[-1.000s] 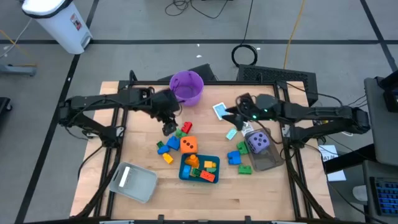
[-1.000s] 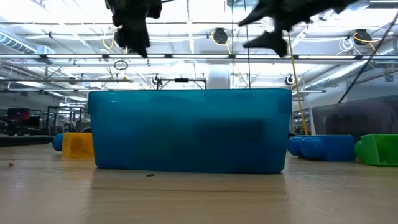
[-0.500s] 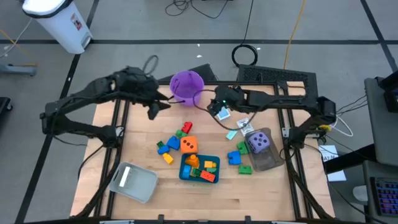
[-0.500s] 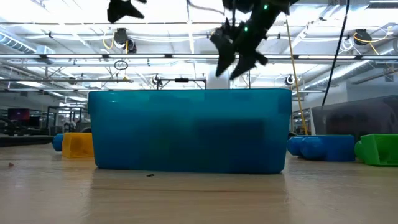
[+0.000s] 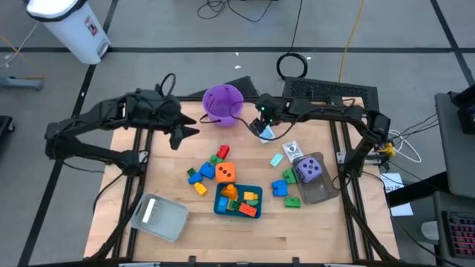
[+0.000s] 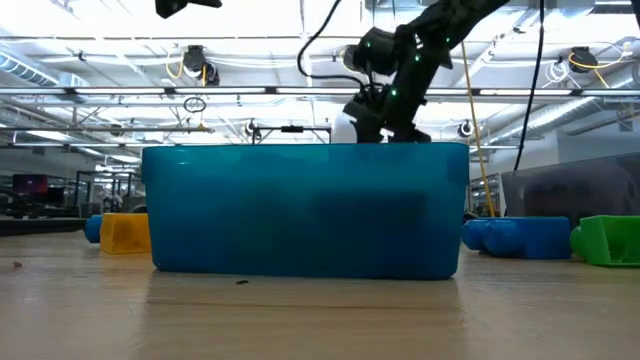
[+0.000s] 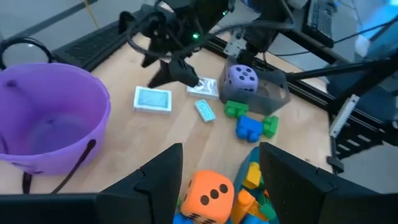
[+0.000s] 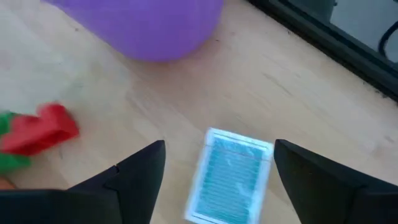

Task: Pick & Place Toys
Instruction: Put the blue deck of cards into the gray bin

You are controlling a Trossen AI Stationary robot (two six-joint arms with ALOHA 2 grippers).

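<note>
My right gripper [image 5: 260, 124] is open and hovers over a white-and-blue card [image 8: 231, 174] that lies flat on the table just right of the purple bucket [image 5: 223, 104]. In the right wrist view its fingers [image 8: 137, 180] stand either side of the card and do not touch it. My left gripper [image 5: 180, 135] is open and empty, raised left of the bucket. An orange die [image 5: 225, 173] and loose bricks lie mid-table. More bricks fill the teal tray [image 5: 237, 210]. A purple die [image 5: 309, 169] sits in the clear tray [image 5: 319, 191].
Two more cards [image 5: 276, 159] [image 5: 291, 148] lie right of centre. A grey tray [image 5: 158, 217] stands at the near left. Red and green bricks [image 5: 219, 154] lie below the bucket. Blue and green bricks [image 5: 286, 189] lie beside the clear tray. In the low view the teal tray [image 6: 305, 210] blocks most of the table.
My right gripper has gone from beside the clear tray toward the table's far left and come down over the card by the bucket. My left gripper has lifted away from the bricks and drawn back toward the table's left edge.
</note>
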